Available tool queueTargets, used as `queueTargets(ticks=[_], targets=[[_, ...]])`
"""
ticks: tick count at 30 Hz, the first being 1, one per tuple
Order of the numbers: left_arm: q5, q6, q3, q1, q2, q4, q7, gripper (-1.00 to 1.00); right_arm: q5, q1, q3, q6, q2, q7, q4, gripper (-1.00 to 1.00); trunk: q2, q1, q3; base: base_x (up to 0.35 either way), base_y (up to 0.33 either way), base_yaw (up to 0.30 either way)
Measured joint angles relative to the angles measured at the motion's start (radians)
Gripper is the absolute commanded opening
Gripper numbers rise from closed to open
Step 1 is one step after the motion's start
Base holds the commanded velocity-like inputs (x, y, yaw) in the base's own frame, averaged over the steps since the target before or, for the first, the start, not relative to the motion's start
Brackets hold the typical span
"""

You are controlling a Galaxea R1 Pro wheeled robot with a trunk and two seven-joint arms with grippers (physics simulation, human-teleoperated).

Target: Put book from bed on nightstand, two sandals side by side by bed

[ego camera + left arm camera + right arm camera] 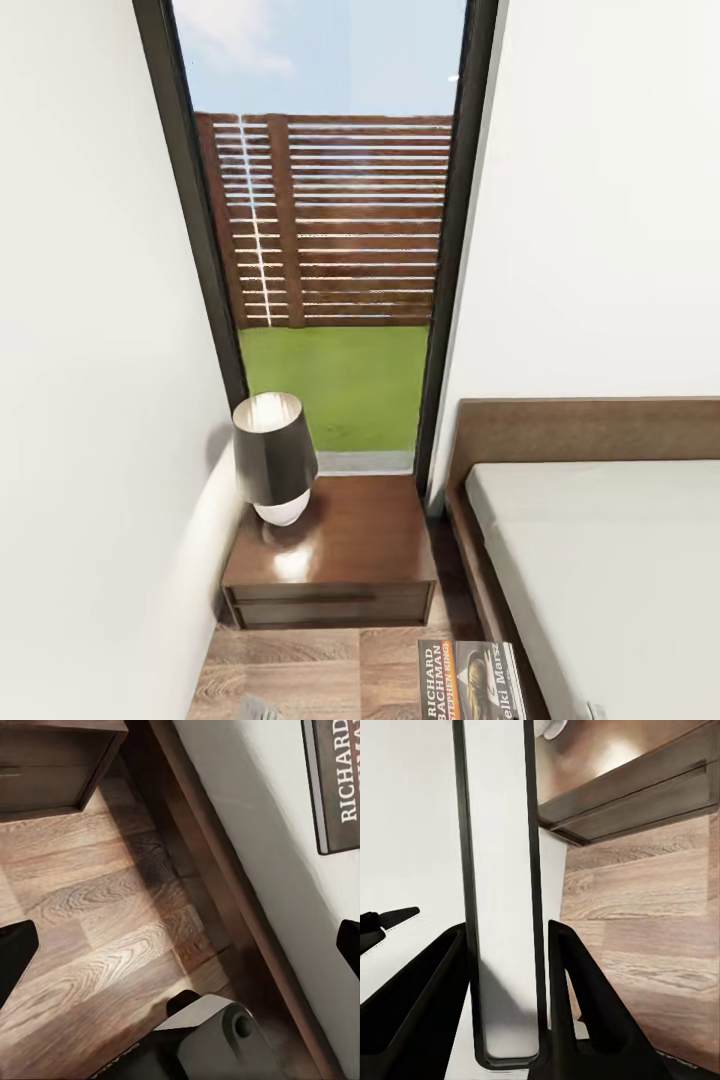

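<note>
The book (pixel 470 680), with a dark cover, an orange band and white lettering, hovers at the head view's lower edge, over the floor beside the bed (pixel 600 560). In the right wrist view the book (pixel 502 870) is seen edge-on, and my right gripper (pixel 504 926) is shut on it, one black finger pressed to each cover. My left gripper (pixel 180 949) is wide open above the floor by the bed frame (pixel 225 892), and the book (pixel 337 780) shows beyond it over the mattress. The nightstand (pixel 340 560) stands ahead. The sandals are out of view.
A dark-shaded lamp (pixel 273 455) with a white base takes up the nightstand's left half; its right half is bare and glossy. A white wall closes in on the left, with the tall window (pixel 330 250) behind. A strip of wood floor (pixel 300 670) lies between nightstand and robot.
</note>
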Motion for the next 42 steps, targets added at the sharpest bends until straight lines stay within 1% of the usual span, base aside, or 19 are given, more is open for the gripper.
queueTargets(ticks=[14,16,26,34,36,38,39,40,41,42], targets=[[-0.001,0.000,0.000,0.000,0.000,0.000,0.000,1.00,0.000,0.000,0.000,0.000,0.000,0.000,0.000,-1.00,0.000,0.000,0.000,0.312,0.000,0.000],[0.000,0.000,0.001,0.000,0.000,0.000,0.000,1.00,0.000,0.000,-0.005,0.000,0.000,0.000,0.000,-1.00,0.000,0.000,0.000,0.075,0.000,0.000],[0.000,0.000,0.001,0.000,0.000,0.000,0.000,1.00,-0.001,0.000,-0.005,0.001,0.000,0.006,-0.001,-1.00,0.000,0.001,0.000,0.010,0.000,0.000],[0.000,0.000,0.000,0.000,0.000,0.000,0.000,1.00,-0.008,-0.001,-0.016,0.022,-0.010,0.021,-0.020,-1.00,0.000,0.001,0.000,0.000,0.000,0.000],[0.000,0.000,0.000,0.000,0.000,0.000,0.000,1.00,-0.008,-0.002,-0.019,0.056,-0.011,0.022,-0.048,-1.00,0.000,0.001,0.000,0.000,0.000,0.000],[0.000,0.000,0.001,0.000,0.000,0.000,0.000,1.00,-0.008,-0.003,-0.017,0.133,-0.011,0.022,-0.124,-1.00,0.000,0.001,0.000,0.000,0.000,0.000],[0.000,0.000,0.001,0.000,0.001,0.000,0.000,1.00,-0.004,-0.002,-0.014,0.330,-0.013,0.019,-0.207,-1.00,0.000,0.001,0.000,0.000,0.000,0.000],[0.000,0.000,0.001,0.000,0.001,0.000,0.000,1.00,-0.001,-0.001,0.000,0.408,-0.012,0.017,-0.336,-1.00,0.000,0.001,0.000,0.000,0.000,0.000],[0.000,0.000,0.001,0.000,0.001,0.000,0.000,1.00,-0.011,-0.003,-0.031,0.444,-0.012,0.016,-0.460,-1.00,0.000,0.001,0.000,0.000,0.000,0.000],[0.000,0.000,0.002,0.000,0.001,0.000,0.000,1.00,-0.012,-0.003,-0.029,0.501,-0.011,0.014,-0.513,-1.00,0.000,0.000,0.000,0.000,0.000,0.000]])
